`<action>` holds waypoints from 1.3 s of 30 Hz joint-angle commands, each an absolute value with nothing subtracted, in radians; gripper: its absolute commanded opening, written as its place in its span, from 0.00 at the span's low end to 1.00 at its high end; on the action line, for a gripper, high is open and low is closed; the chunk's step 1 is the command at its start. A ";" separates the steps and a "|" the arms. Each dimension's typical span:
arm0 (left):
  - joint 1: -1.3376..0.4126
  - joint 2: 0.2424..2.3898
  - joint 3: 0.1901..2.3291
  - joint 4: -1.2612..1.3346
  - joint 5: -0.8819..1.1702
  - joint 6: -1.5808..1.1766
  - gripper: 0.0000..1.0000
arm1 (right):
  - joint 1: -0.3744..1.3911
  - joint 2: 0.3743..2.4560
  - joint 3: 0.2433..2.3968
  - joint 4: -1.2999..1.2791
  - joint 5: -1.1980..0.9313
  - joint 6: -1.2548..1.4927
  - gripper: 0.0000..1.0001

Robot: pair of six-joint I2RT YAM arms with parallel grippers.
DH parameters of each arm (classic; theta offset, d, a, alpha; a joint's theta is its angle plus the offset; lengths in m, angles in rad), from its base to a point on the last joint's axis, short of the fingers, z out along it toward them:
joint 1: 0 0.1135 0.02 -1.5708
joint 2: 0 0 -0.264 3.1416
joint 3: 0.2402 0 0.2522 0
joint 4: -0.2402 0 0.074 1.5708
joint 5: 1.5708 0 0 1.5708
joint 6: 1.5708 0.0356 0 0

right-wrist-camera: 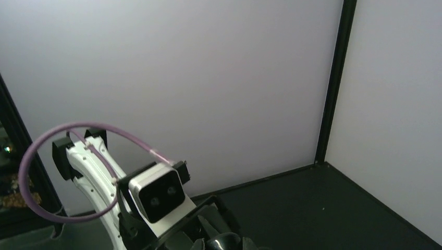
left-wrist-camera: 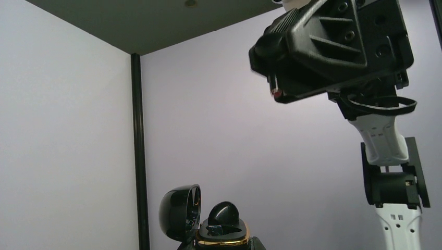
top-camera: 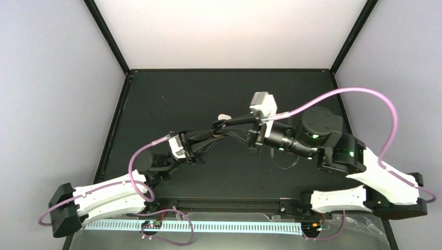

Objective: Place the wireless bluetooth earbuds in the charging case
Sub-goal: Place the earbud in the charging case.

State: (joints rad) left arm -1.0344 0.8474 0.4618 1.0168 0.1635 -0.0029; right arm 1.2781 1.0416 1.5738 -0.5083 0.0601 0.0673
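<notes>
Top view: both arms reach in over the dark table and meet at frame centre. The left gripper comes from the lower left, the right gripper from the right, and their tips are touching or nearly so. A small white bit of the case shows just above the meeting point.

Left wrist view: the case sits at bottom centre, open.
- The lid is swung out to the left and stands on edge, its dark glossy inside facing right.
- The base has a gold-coloured rim, its long axis runs left-right and its mouth points up-frame.
- A dark rounded piece stands in the mouth. Cannot tell whether it is an earbud or a fingertip.

The left gripper is clenched, apparently on the base. Cannot tell the right gripper's state.
</notes>
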 commanded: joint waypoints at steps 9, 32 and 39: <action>-1.030 0.745 0.421 0.969 0.150 -0.065 0.01 | 1.321 1.117 1.502 -0.398 0.155 0.065 0.11; -1.029 0.733 0.431 0.960 0.132 -0.110 0.01 | 1.320 1.149 1.466 -0.390 0.152 0.101 0.11; -1.030 0.732 0.436 0.959 0.132 -0.115 0.02 | 1.320 1.142 1.446 -0.388 0.158 0.107 0.10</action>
State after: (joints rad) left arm -1.0344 0.7452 0.4164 0.9398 0.1383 -0.0975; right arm 1.3136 1.1545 1.4551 -0.4042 0.1337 0.0925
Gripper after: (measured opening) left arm 0.168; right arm 0.108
